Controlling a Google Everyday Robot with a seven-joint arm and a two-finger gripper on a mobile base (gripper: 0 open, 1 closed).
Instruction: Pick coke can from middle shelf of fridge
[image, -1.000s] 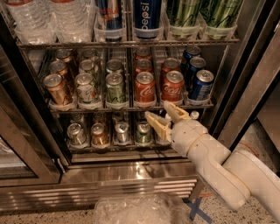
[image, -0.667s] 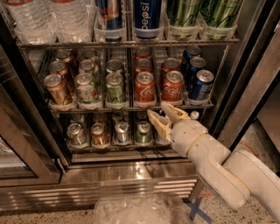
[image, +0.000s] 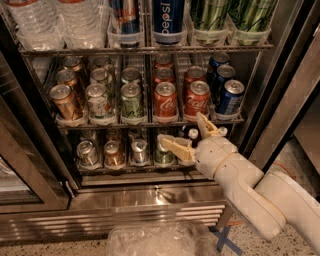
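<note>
**Red cans up front, gripper spread open just under mid shelf**

Steel fridge (image: 100, 220), three wire racks in view. Middle shelf (image: 145, 123) holds lanes of cans. Front row, left to right in view: bronze can (image: 65, 101), green-and-white can (image: 96, 101), green can (image: 131, 101), two red ones, then blue can (image: 230, 97).

Coke can (image: 198, 98) = the right-hand red one. It's at the front of its lane, upright, silver top showing, sat in a white cup. Second red can (image: 165, 101) stands just beside it on the left, w/ more red cans queued behind both.

Gripper (image: 181, 128) sits low at the fridge front, just below the shelf's front rail and ahead of the btm rack. Fingers are spread wide w/ nothing btwn them. One finger (image: 175, 146) lies out to the left across the btm-rack cans (image: 114, 154). Other finger (image: 207, 126) points up, tip level w/ the cup under the coke can; touching or not, can't tell. No grip on the can. White arm (image: 250, 190) comes in from lower right.

Top rack: water bottles (image: 75, 20), a Pepsi can (image: 168, 20), tall green cans (image: 235, 17). On the floor out front: crumpled clear plastic (image: 160, 240) and a blue tape cross (image: 226, 241).
</note>
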